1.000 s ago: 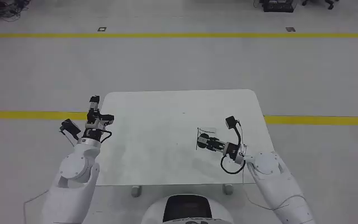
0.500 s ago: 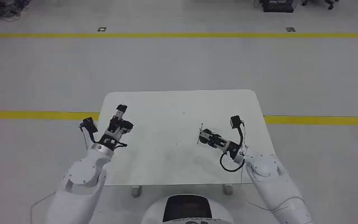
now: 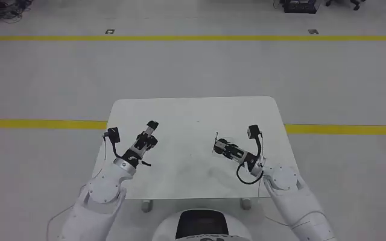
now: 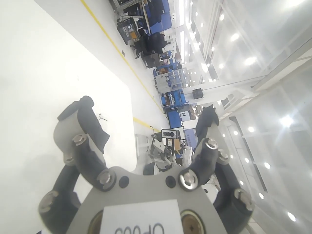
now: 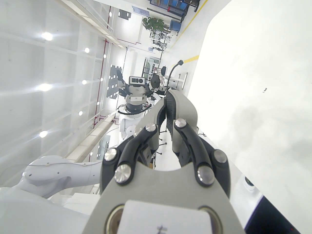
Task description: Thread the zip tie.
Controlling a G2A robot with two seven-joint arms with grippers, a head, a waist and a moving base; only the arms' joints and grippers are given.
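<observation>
Two grippers hang above the white table, well apart from each other, with bare tabletop between them.

On the right half of the table, about midway between its near and far edges, the right gripper points toward the left. Its fingers are pressed flat together, and they pinch a thin black zip tie at their tips. The tie stands out beyond the tips and bends away in a gentle arc, ending in a small thicker head. That free end hangs in the air and touches nothing. From above, the tie shows as a fine dark line just at the gripper's tips, but that view does not tell how high it sits over the surface.

Over the left part of the table, not far in from the left edge, the left gripper points toward the far right. Its claw is spread wide, the dark-padded fingers stand far apart, and nothing lies between them.

A small dark speck lies on the tabletop toward the far side, between the two arms. It is too small to tell what it is.

Beyond the table, a yellow line runs left to right across the pale floor.
</observation>
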